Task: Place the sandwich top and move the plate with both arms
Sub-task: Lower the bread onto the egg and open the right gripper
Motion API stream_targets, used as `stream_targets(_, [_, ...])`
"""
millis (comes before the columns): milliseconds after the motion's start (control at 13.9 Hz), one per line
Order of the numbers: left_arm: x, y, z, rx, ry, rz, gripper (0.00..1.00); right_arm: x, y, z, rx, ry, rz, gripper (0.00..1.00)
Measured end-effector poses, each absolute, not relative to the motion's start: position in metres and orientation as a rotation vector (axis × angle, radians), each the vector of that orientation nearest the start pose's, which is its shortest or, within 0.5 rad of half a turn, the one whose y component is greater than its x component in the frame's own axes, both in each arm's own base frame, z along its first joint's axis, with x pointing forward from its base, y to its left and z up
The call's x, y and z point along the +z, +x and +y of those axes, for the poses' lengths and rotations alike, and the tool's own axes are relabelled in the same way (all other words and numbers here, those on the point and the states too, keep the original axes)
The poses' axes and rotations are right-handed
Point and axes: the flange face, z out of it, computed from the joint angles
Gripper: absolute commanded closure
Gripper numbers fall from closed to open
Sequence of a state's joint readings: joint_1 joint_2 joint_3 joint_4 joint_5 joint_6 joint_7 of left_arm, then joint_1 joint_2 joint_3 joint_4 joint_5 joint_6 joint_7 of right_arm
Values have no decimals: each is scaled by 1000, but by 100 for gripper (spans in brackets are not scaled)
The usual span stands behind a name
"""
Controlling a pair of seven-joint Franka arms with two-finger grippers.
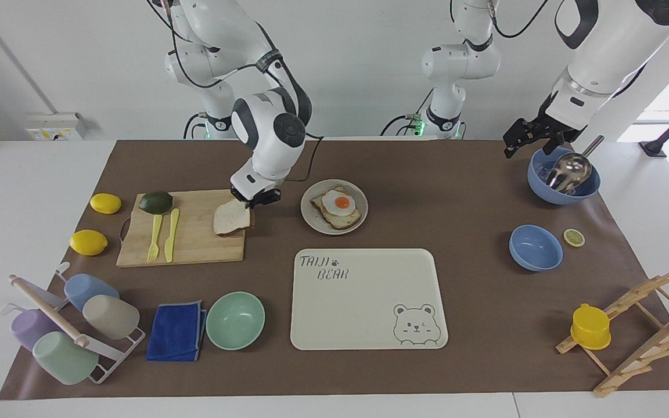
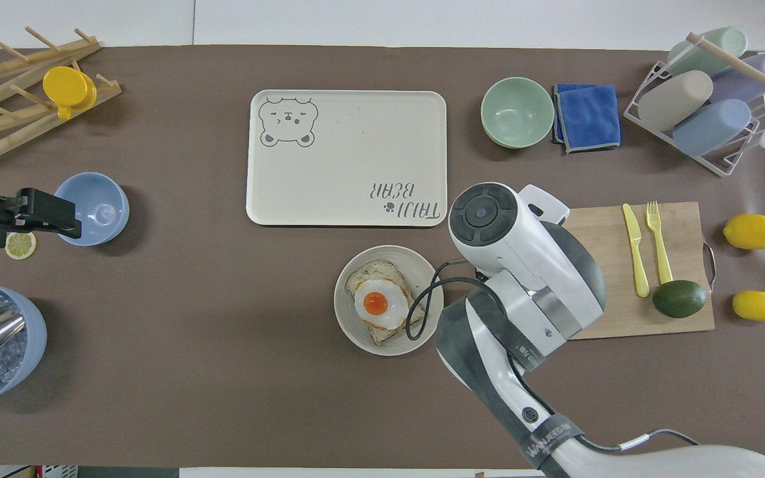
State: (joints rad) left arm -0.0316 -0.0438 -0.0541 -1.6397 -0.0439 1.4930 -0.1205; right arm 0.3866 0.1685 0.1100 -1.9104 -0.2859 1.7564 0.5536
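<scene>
My right gripper [image 1: 251,201] is shut on the sandwich top [image 1: 232,219], a pale bread slice with brown crust. The slice hangs tilted just above the end of the wooden cutting board [image 1: 183,244] that is closest to the plate. The plate [image 1: 311,219] stands beside the board and carries a toast slice with a fried egg [image 1: 339,207]. In the overhead view the right arm's wrist [image 2: 489,219] hides the slice and the gripper, and the plate [image 2: 349,322] shows beside it. My left gripper [image 1: 523,139] waits over the rim of a small empty blue bowl.
The board holds an avocado [image 1: 155,201] and a yellow fork and knife [image 1: 163,232]. Two lemons [image 1: 88,242] lie beside it. The cream bear tray [image 1: 369,299], a mint bowl [image 1: 235,320], a blue cloth [image 1: 176,331], a cup rack [image 1: 67,325], a second blue bowl [image 1: 535,247] and a wooden rack [image 1: 630,325] lie farther out.
</scene>
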Motion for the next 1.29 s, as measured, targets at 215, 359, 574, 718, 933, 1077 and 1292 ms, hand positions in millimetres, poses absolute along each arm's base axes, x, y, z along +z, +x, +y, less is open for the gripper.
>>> stream_targets(215, [610, 530, -51, 156, -3169, -55, 0, 454, 498, 321, 195, -3453, -202, 100])
stream_targets(359, [610, 530, -51, 152, -3169, -56, 0, 456, 486, 369, 161, -3434, -202, 100])
stream_targets(574, [610, 530, -50, 151, -3169, -57, 0, 423, 457, 445, 106, -3426, -138, 100])
stream_targets(718, [610, 530, -50, 152, -3169, -57, 0, 402, 442, 476, 75, -3415, -102, 100])
stream_targets(933, [610, 530, -50, 151, -3169, -57, 0, 386, 442, 482, 92, -3418, -97, 100])
stream_targets(1077, [610, 531, -51, 145, -3170, -56, 0, 377, 445, 482, 96, -3415, -94, 100])
stream_targets(1292, [607, 532, -54, 128, -3172, -49, 0, 371, 444, 482, 99, -3412, -97, 100])
